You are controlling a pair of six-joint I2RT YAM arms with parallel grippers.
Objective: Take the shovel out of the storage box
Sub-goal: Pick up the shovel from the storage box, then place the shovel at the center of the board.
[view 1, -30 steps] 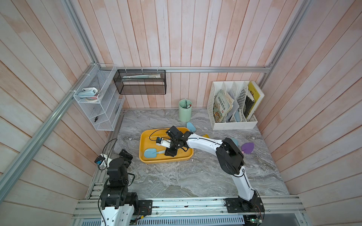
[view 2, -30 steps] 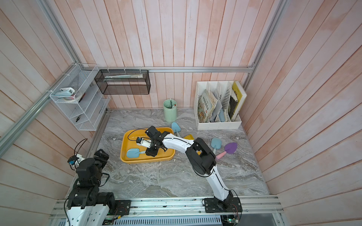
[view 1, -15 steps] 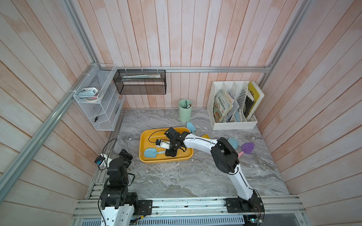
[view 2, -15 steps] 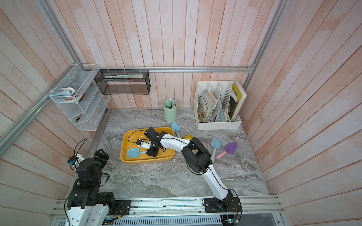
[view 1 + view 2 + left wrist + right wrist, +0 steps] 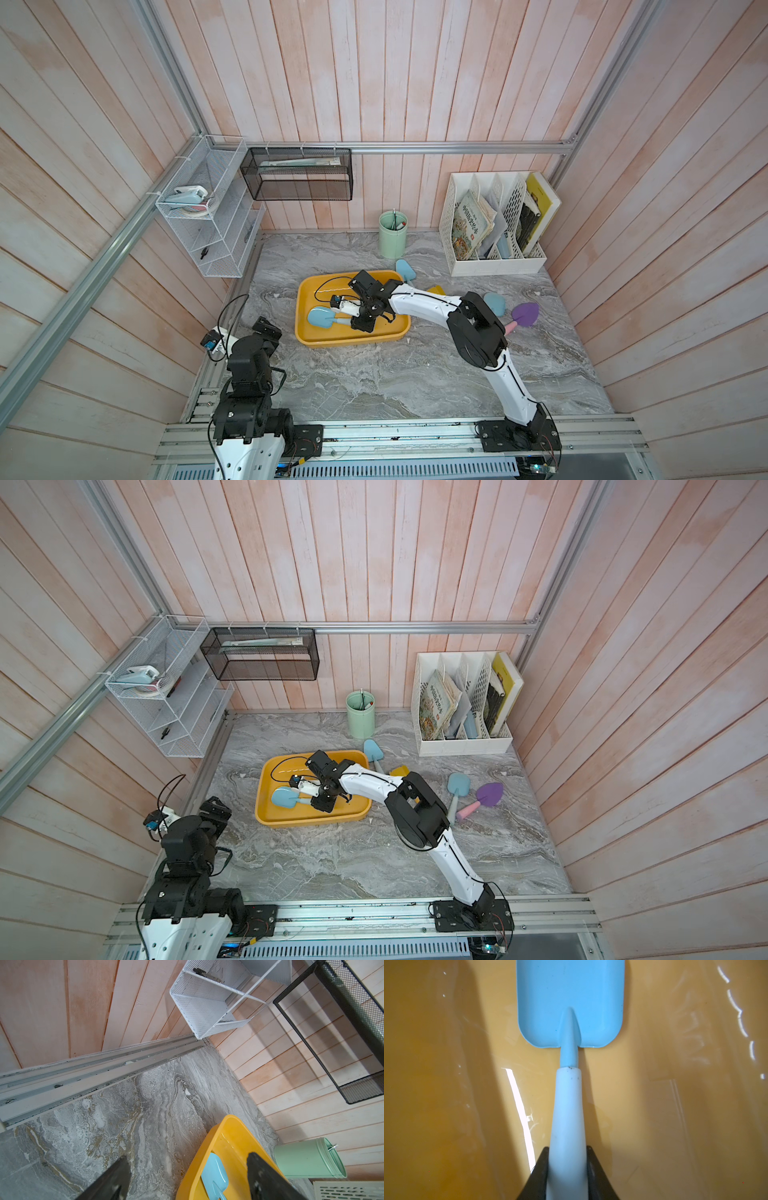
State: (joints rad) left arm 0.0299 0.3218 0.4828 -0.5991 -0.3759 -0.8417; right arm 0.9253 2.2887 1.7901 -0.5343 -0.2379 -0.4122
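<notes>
At the near left, the left tool [image 5: 188, 1156] is held above the bare worktop [image 5: 374, 382], its jaws spread wide with nothing between them. Further in, around the middle of the worktop, the storage box [image 5: 353, 343] is set, and the shovel [image 5: 320, 318] is seen lying on its floor, not yet lifted. The right tool [image 5: 567, 1147] is reached into the box from the right. In the right wrist view its jaws are pressed against both sides of the pale handle, so the shovel is judged to be gripped. The shovel's long axis is laid left to right: the blue blade points left, away from the tool, and the handle runs right into the jaws. The right arm is by far the nearer one. A lift is judged to be needed first, so that the blade can be carried over the rim. Right of the box a purple shovel [image 5: 525, 313] is left on the worktop, and a green cup [image 5: 392, 235] is stood at the far wall.
</notes>
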